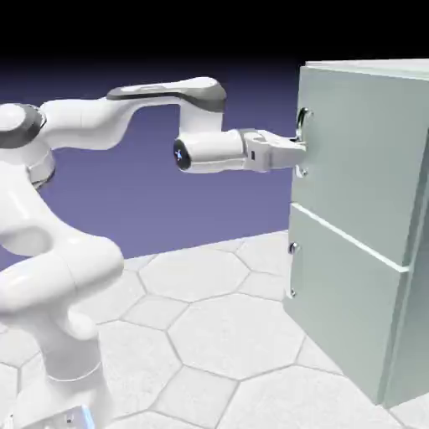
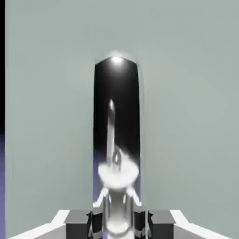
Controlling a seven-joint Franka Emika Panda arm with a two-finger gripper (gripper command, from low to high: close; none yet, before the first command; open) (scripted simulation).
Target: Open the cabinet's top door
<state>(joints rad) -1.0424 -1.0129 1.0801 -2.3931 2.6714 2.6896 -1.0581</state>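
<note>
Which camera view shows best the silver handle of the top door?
The hand view: the handle fills the middle, large and shiny, between the end effector fingertips. The exterior view shows it only small, at the top door's edge, partly hidden.

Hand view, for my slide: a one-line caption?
Gripper shut on the top door's silver bar handle, door not visibly opened.

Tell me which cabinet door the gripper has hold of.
The top door: the gripper is shut on its silver bar handle; the lower door is untouched.
</note>
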